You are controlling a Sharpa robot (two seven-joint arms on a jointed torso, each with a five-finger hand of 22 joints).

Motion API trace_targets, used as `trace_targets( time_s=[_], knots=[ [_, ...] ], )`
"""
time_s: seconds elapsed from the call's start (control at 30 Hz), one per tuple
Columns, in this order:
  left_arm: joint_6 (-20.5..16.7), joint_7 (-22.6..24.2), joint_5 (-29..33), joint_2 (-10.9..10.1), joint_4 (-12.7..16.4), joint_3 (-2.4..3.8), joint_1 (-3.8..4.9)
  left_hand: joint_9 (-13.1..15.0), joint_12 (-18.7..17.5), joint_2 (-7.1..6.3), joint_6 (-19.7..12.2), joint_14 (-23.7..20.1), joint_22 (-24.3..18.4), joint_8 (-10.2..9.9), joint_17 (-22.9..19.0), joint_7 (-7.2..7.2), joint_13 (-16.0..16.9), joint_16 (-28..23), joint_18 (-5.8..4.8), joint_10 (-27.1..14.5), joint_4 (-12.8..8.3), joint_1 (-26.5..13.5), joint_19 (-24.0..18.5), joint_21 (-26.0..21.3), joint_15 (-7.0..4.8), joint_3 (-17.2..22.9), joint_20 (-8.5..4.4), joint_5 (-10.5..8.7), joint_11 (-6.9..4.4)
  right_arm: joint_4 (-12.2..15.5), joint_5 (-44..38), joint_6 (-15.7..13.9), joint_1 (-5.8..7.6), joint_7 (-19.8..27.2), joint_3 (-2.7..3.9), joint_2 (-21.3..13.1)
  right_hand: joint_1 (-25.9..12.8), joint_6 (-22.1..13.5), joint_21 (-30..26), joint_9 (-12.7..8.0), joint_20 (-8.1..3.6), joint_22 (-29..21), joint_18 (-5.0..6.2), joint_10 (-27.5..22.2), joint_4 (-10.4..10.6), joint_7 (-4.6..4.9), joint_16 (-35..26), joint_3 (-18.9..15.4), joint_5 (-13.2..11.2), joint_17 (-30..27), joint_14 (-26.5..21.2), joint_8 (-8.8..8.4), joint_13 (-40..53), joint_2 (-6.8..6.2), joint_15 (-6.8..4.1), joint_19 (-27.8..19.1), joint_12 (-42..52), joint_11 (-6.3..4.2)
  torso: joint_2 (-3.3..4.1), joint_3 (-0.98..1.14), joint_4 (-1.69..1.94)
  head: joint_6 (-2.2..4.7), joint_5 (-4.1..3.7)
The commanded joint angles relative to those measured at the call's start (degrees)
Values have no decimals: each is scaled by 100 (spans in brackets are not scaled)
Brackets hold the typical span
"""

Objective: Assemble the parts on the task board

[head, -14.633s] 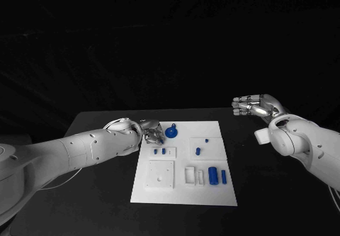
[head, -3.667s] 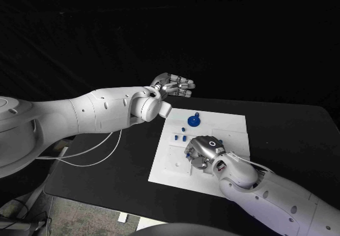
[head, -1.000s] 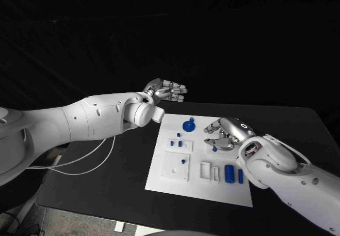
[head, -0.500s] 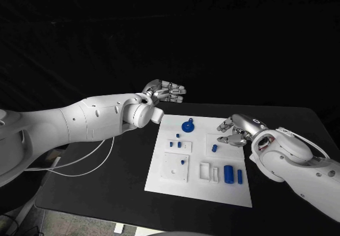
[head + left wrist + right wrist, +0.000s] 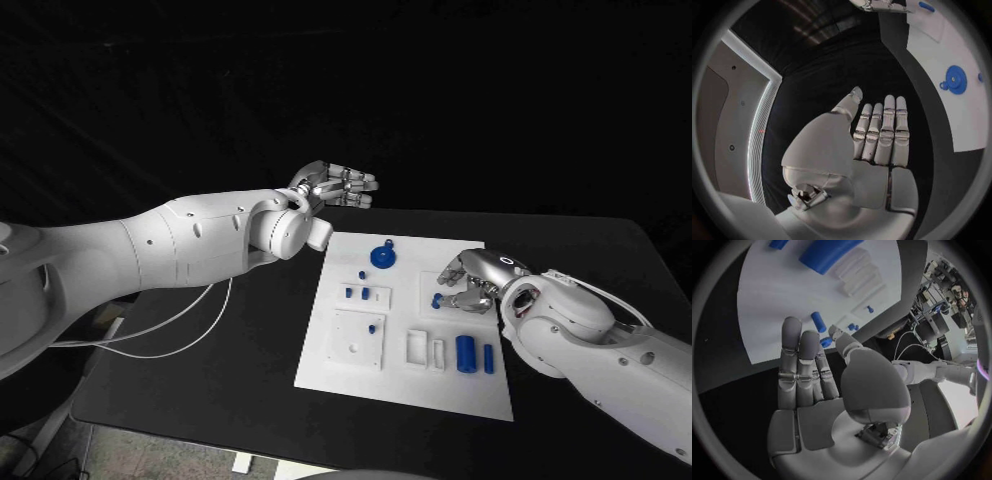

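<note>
Right robot hand point(image 5: 473, 279) over task board point(image 5: 404, 383)

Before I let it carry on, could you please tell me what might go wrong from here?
1. The right robot hand hovers low over the task board beside a small blue peg; a slight sideways move could knock the peg.
2. Its fingers hide the spot beneath them in the head view, so a misplacement might go unnoticed.
3. The left robot hand is raised behind the board near the blue gear; lowering it carelessly could disturb that gear.
</note>
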Motion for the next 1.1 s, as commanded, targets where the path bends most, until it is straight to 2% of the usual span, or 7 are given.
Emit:
trace_targets(
  time_s=[0.03, 0.27, 0.4, 0.53, 0.73, 0.87, 1.1],
  knots=[
    [81, 43, 39, 11, 4, 4, 8, -2, 16, -4, -6, -28, -5, -4, 6, 15, 3, -28, 77, -2, 39, 41, 23, 38, -4, 3, 1, -39, 2, -28, -107, 256, 1, -16, -48, 37, 61, -2, -35, -6, 46, -7, 69, 21, 5, -7, -27, -76, 19, -10, -8, -12, -2, -1, 44, 149, 37, -14, -3, -4, -3, -11, 4],
    [94, 41, 40, 22, -6, 4, 7, -2, 16, -4, -6, -28, -5, -4, 6, 15, 3, -28, 77, -2, 39, 41, 23, 38, -4, 3, 1, -39, 2, -188, -164, 185, 1, -3, -236, 171, 47, -2, -33, -6, 26, 8, 56, 146, -35, -7, -28, 74, -35, -9, -8, -12, -4, 40, 23, 156, 35, -42, -4, -6, -2, -10, -11],
    [101, 39, 40, 31, -12, 4, 7, -2, 16, -4, -6, -28, -5, -4, 6, 15, 3, -28, 77, -2, 39, 41, 23, 38, -4, 3, 1, -39, 2, -274, -222, 41, 1, -6, -323, 263, -66, 57, -28, -6, 14, 25, 48, 233, -171, 11, -25, 629, -205, -2, -3, -12, -5, -9, 15, 165, 33, -58, -1, -2, 3, -9, -17],
    [110, 33, 40, 36, -19, 4, 7, -1, 15, 4, 1, -38, -17, -2, 5, 12, 3, -31, 75, -6, 47, 39, 19, 40, 0, 3, 3, -44, 5, -339, -265, -97, 0, -4, -388, 338, -152, 144, -23, -4, 7, 46, 37, 298, -229, 29, -29, 1033, -175, 2, -6, -11, -5, -57, 9, 153, 33, -67, -1, -6, 8, -17, -11],
    [115, 25, 40, 34, -24, 3, 7, -1, 15, 4, 1, -38, -17, -2, 5, 12, 3, -31, 75, -6, 47, 39, 19, 40, 0, 3, 3, -44, 5, -373, -317, -246, 0, -19, -436, 368, -153, 368, 8, 3, -28, 93, 9, 592, -261, 50, -15, 1448, -307, 19, -4, -8, 0, 1, -34, 149, 32, -136, -4, -6, -4, -24, 1],
    [121, 22, 40, 32, -24, 3, 7, -2, 16, 5, 7, -47, -24, -3, 5, 11, 3, -28, 76, -5, 53, 35, 15, 39, 2, 0, 7, -44, 5, -386, -384, -417, 0, -63, -453, 373, -94, 558, 49, 14, -81, 145, -20, 829, -281, 13, 6, 1696, -522, 42, -3, -1, 9, 128, -87, 145, 36, -207, -3, -4, -8, -26, 1],
    [132, 17, 40, 32, -26, 2, 7, -2, 16, 5, 7, -47, -24, -3, 5, 11, 3, -28, 76, -5, 53, 35, 15, 39, 2, 0, 7, -44, 5, -400, -493, -667, 0, -123, -462, 378, -27, 962, 115, 51, -203, 252, -77, 1299, -357, -88, 6, 1839, -607, 73, -20, 17, 43, 249, -218, 102, 50, -359, -5, -1, -5, -30, -10]
  ],
)
